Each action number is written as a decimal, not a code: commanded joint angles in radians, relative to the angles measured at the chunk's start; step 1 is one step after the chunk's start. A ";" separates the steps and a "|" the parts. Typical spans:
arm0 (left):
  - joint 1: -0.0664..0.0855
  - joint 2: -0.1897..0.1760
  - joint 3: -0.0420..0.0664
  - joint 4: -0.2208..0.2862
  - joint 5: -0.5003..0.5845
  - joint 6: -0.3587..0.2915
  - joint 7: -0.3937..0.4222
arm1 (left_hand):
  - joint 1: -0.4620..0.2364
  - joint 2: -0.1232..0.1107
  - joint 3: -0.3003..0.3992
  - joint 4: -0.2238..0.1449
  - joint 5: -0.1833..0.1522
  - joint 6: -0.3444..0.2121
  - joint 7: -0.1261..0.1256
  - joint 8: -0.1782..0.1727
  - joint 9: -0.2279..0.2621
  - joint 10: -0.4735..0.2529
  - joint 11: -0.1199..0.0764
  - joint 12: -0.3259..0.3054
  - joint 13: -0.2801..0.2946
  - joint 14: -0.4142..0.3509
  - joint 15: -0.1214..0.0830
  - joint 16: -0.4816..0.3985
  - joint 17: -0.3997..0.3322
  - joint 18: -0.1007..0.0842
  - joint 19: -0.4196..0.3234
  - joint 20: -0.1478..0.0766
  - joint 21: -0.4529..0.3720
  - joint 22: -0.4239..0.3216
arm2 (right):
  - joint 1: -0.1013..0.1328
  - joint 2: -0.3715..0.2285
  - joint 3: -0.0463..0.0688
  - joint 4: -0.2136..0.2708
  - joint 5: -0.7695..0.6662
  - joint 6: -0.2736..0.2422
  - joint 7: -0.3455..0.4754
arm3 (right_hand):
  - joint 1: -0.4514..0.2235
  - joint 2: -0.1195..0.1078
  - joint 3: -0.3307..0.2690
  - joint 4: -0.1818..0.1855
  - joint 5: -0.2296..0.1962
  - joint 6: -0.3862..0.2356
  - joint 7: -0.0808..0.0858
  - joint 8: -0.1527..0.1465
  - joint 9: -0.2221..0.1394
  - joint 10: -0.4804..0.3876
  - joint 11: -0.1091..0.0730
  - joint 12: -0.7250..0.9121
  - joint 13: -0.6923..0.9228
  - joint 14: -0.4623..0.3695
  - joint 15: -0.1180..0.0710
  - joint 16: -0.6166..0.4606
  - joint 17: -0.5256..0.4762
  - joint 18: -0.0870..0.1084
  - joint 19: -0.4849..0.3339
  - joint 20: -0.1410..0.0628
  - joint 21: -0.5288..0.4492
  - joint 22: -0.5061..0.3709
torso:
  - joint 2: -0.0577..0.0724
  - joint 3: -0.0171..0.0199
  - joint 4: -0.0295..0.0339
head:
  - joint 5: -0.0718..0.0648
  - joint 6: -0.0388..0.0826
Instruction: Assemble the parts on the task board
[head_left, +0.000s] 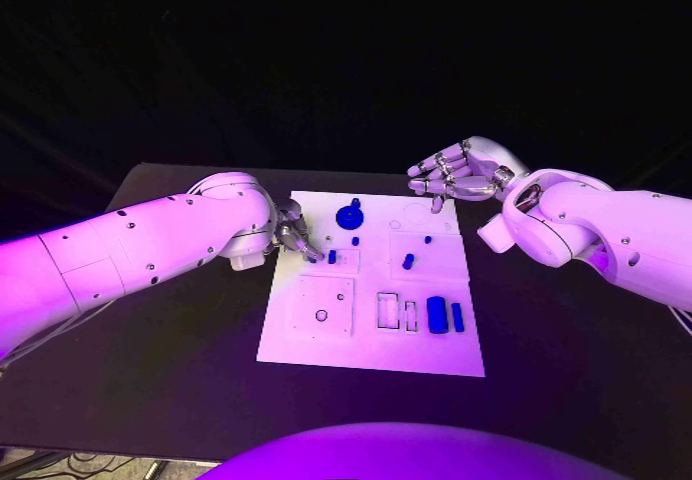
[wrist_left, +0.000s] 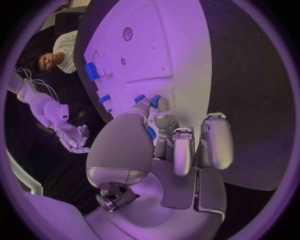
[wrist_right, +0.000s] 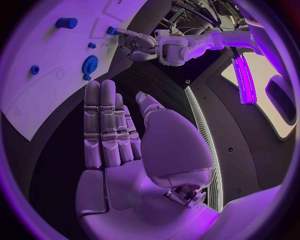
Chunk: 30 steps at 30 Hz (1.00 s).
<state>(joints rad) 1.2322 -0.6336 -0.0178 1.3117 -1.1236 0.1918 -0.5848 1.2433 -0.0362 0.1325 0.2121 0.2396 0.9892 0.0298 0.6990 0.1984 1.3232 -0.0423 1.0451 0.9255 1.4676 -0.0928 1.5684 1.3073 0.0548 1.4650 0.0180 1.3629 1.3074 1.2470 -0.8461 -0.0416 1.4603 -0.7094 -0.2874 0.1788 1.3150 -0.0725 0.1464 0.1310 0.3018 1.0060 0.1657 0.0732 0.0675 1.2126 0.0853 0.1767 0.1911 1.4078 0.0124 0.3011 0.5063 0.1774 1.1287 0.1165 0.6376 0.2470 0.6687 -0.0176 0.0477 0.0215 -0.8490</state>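
Observation:
The white task board (head_left: 296, 340) lies in the middle of the black table. On it are a blue gear (head_left: 349, 215), several small blue pegs (head_left: 408, 261) and two longer blue blocks (head_left: 436, 314). My left hand (head_left: 293, 235) is at the board's left edge, with its fingers curled down. Thumb and a fingertip pinch a small blue part (head_left: 332, 257), and its blue ends (wrist_left: 155, 101) show past the fingertips (wrist_left: 164, 120). My right hand (head_left: 454, 172) hovers beyond the board's far right corner. Its fingers (wrist_right: 103, 125) are straight and hold nothing. The gear (wrist_right: 90, 64) lies ahead of them.
Square and rectangular recesses (head_left: 388, 310) and a round hole (head_left: 320, 315) mark the board's near half. Bare black table (head_left: 159, 360) surrounds the board on all sides.

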 joint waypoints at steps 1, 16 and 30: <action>0.000 0.002 0.000 0.000 -0.003 -0.015 0.009 | 0.035 0.014 0.022 -0.016 0.004 -0.014 -0.001 -0.002 -0.002 -0.011 0.002 -0.012 -0.012 0.103 -0.002 0.002 0.263 0.005 0.005 -0.002 -0.007 0.052 | -0.001 0.001 0.000 0.000 -0.002 0.014 0.003 | -0.002 0.008 -0.003 0.002 0.005 0.003 0.003 -0.003 0.001 0.000 0.004 -0.006 -0.001 0.004 0.002 -0.003 0.001 0.006 0.006 0.001 -0.003 -0.001 | 0.000 0.0002 -0.0009 | 0.000 0.000; 0.001 -0.016 0.000 0.017 0.074 -0.086 0.061 | 0.034 -0.087 0.469 -0.097 0.008 -0.073 0.013 0.053 0.044 -0.032 0.011 -0.077 -0.096 0.103 0.004 0.002 0.263 0.009 0.000 0.004 -0.030 0.044 | -0.001 0.001 0.000 -0.002 -0.005 0.031 -0.005 | -0.002 0.009 -0.003 0.003 0.005 0.003 0.003 -0.002 0.001 0.000 0.004 -0.006 -0.001 0.004 0.001 -0.004 0.001 0.006 0.007 0.001 -0.003 -0.001 | 0.000 0.0004 -0.0003 | -0.001 0.000; 0.016 -0.031 0.001 0.030 0.101 -0.018 0.046 | 0.000 -0.120 0.553 -0.140 0.016 -0.083 0.014 0.076 0.063 -0.027 0.011 -0.079 -0.106 0.103 0.005 0.002 0.263 0.009 0.001 0.005 -0.032 0.046 | -0.001 0.002 0.000 -0.004 -0.005 0.038 -0.008 | -0.002 0.009 -0.003 0.003 0.005 0.003 0.003 -0.002 0.001 0.000 0.004 -0.006 -0.001 0.004 0.001 -0.004 0.001 0.006 0.007 0.001 -0.003 -0.001 | 0.000 0.0002 -0.0003 | 0.000 0.002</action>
<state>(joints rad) 1.2455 -0.6661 -0.0173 1.3417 -1.0499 0.1345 -0.5426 1.2402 -0.1494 0.5341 0.2170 0.2524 0.9142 0.0443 0.7719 0.2606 1.2932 -0.0342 0.9718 0.8204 1.4675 -0.0927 1.5684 1.3080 0.0547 1.4650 0.0180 1.3359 1.3073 1.2467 -0.8448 -0.0419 1.4563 -0.7101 -0.2678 0.1718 1.3149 -0.0725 0.1465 0.1310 0.3018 1.0060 0.1657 0.0732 0.0675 1.2126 0.0853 0.1767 0.1914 1.4077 0.0124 0.3011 0.5069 0.1773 1.1287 0.1165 0.6376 0.2471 0.6682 -0.0173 0.0480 0.0207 -0.8467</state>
